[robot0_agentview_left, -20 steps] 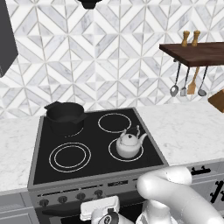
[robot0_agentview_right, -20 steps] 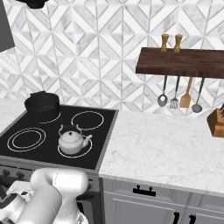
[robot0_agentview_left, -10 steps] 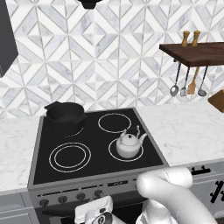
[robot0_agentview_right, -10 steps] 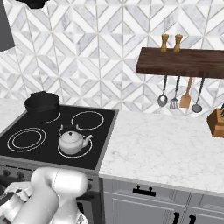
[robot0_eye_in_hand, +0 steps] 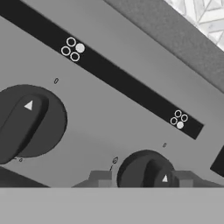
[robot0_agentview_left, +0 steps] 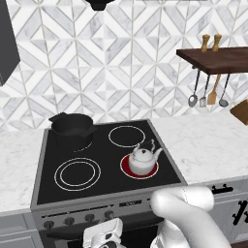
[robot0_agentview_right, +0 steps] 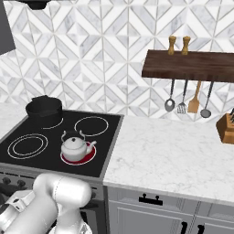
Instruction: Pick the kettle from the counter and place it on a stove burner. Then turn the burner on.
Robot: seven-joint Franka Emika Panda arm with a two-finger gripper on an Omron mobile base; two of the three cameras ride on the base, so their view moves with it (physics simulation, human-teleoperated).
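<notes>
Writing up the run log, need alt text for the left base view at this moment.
A small white-silver kettle sits on a stove burner glowing red, at the front right of a black cooktop. A black pot stands on the back-left ring, white marble counter lies to either side, and the robot's gripper reaches low at the knob panel.

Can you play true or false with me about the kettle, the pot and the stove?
1. The kettle sits on a glowing red burner. True.
2. The black pot is on the white counter. False: it is on the cooktop's back-left ring.
3. The gripper is at a stove knob on the front panel. True.
4. The kettle lies on its side. False: it stands upright.
5. Utensils hang under a wooden shelf. True.
</notes>
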